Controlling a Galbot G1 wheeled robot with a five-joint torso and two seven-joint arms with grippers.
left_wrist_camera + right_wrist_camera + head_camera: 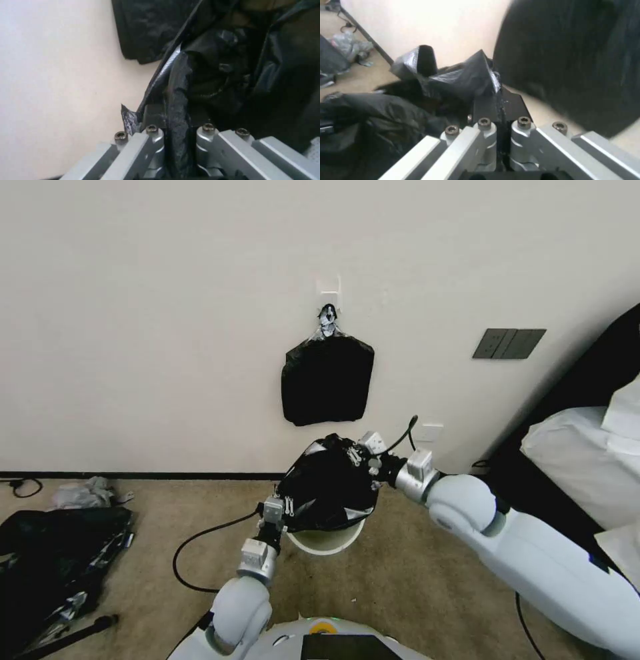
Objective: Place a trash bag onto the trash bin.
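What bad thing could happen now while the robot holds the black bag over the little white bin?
The left gripper and right gripper each pinch only a thin fold of the trash bag, so the slippery plastic might slide out or tear. The bag bunches above the trash bin rather than around its rim, so it may miss the rim. The bundle of bags hanging on the wall close behind could snag.
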